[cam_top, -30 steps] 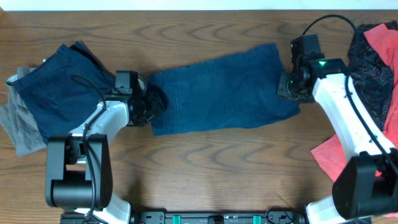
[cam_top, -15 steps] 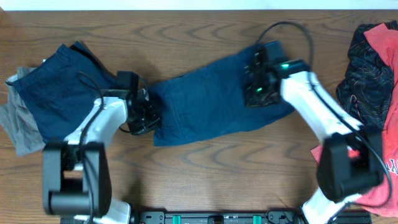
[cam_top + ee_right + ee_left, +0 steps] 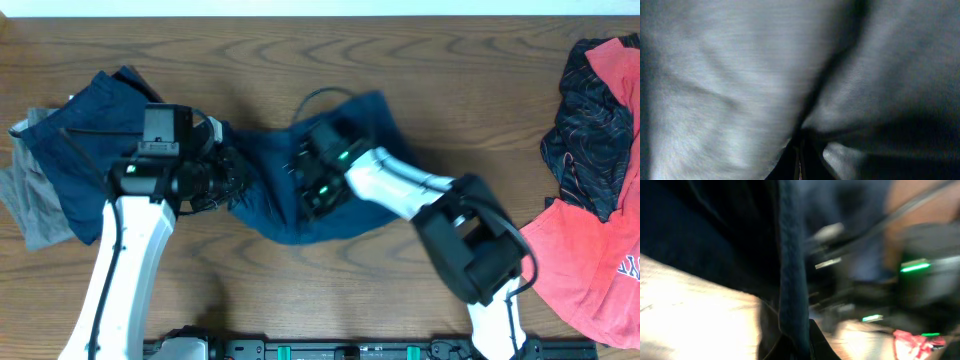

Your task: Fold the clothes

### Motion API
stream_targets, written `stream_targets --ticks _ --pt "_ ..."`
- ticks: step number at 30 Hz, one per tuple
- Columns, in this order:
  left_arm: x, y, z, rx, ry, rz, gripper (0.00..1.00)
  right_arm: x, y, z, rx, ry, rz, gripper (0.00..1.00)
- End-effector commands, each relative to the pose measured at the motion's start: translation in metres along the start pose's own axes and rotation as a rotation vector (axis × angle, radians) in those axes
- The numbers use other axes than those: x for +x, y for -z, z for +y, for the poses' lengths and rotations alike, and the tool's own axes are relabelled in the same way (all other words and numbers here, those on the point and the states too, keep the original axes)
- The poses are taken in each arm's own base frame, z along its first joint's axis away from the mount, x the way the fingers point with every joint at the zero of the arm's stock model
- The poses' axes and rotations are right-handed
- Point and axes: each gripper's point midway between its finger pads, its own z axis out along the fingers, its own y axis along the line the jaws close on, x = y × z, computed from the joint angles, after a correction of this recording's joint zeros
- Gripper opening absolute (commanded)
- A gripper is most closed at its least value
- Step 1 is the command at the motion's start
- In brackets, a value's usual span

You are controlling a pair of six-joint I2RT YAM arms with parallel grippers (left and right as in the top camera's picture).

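On the wooden table [image 3: 300,290], left end effector [image 3: 228,182] and right end effector [image 3: 312,185], arms angled inward, are at navy shorts [image 3: 268,205], only the left pinching them.

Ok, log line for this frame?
phase: mid-fold | navy shorts: bunched mid-table | left end effector: gripping left edge | right end effector: shut and empty at cloth middle | wrist views: blurred

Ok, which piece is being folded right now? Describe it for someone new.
On the wooden table, look at the middle, between the left gripper and right gripper. The navy garment there is bunched and half doubled over; the other navy piece lies far left, over a grey cloth.
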Motion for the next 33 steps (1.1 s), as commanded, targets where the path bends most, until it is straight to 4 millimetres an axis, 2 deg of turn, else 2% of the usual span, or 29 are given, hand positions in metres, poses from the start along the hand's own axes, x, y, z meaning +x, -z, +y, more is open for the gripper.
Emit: stream_targets --ticks 1,5,8,12,13,14,17,19,22,26,29,33 --pt "-0.005 0.027 -0.037 0.150 -0.058 -0.057 0.06 0.013 -0.029 0.035 -0.053 0.057 0.045 0.04" --pt "-0.004 0.039 -0.046 0.187 -0.081 -0.089 0.06 -0.004 -0.023 0.043 -0.027 0.060 -0.001 0.06" --pt "-0.004 0.038 -0.046 0.183 -0.082 -0.091 0.06 -0.021 0.001 0.029 0.033 0.024 -0.028 0.09" --pt "-0.007 0.033 -0.033 0.122 -0.068 -0.102 0.06 -0.041 0.061 -0.006 0.169 -0.040 -0.073 0.10" --pt "-0.007 0.032 -0.032 0.115 -0.063 -0.097 0.06 -0.044 0.081 -0.022 0.226 -0.074 -0.091 0.10" --pt "-0.007 0.031 -0.031 0.113 -0.062 -0.095 0.06 -0.045 0.092 -0.032 0.261 -0.095 -0.101 0.10" --pt "-0.007 0.031 -0.031 0.113 -0.061 -0.093 0.06 -0.037 0.128 -0.077 0.396 -0.179 -0.108 0.09" --pt "-0.007 0.031 -0.031 0.114 -0.062 -0.094 0.06 -0.021 0.143 -0.107 0.462 -0.231 -0.062 0.05" --pt "-0.007 0.031 -0.031 0.114 -0.061 -0.094 0.06 0.006 0.143 -0.133 0.474 -0.277 0.026 0.03" --pt "-0.005 0.029 -0.035 0.121 -0.072 -0.090 0.06 0.040 0.128 -0.153 0.475 -0.318 0.106 0.03" --pt "-0.002 0.025 -0.047 0.141 -0.088 -0.083 0.06 0.061 0.110 -0.159 0.470 -0.329 0.143 0.03" --pt "0.005 0.012 -0.069 0.176 -0.153 -0.059 0.06 0.080 0.089 -0.158 0.444 -0.338 0.174 0.03"
